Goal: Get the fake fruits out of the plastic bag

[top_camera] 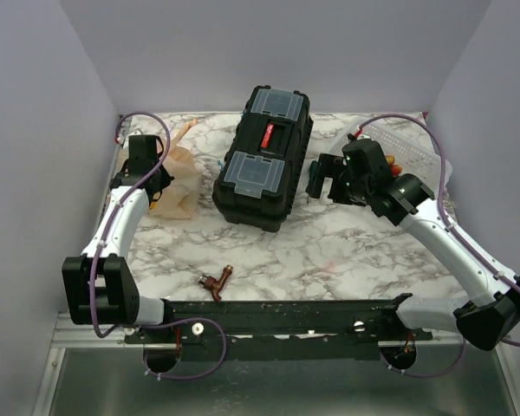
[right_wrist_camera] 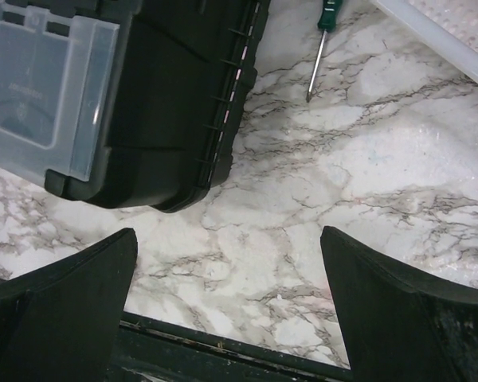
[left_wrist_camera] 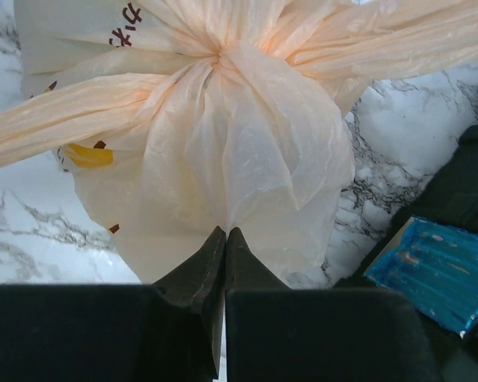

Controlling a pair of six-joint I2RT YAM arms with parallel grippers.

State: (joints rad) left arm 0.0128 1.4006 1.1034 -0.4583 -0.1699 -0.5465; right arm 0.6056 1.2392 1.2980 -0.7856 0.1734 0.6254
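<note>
The plastic bag (top_camera: 180,178) lies knotted at the table's left, thin peach film with dark red print. In the left wrist view the plastic bag (left_wrist_camera: 247,143) fills the frame, its tied handles spreading left and right. A yellow patch of print shows on the film; any fake fruits are hidden inside. My left gripper (left_wrist_camera: 225,232) is shut, its tips pinching a fold at the bag's near side; from above the left gripper (top_camera: 162,187) is against the bag. My right gripper (right_wrist_camera: 227,235) hangs open over bare marble beside the toolbox, holding nothing; from above the right gripper (top_camera: 317,182) is right of the toolbox.
A black toolbox (top_camera: 264,156) with clear lid compartments stands mid-table, between the arms. A white lattice basket (top_camera: 407,143) sits at the back right, something orange in it. A green-handled screwdriver (right_wrist_camera: 323,40) lies near the basket. A small brown fitting (top_camera: 217,282) lies near the front rail.
</note>
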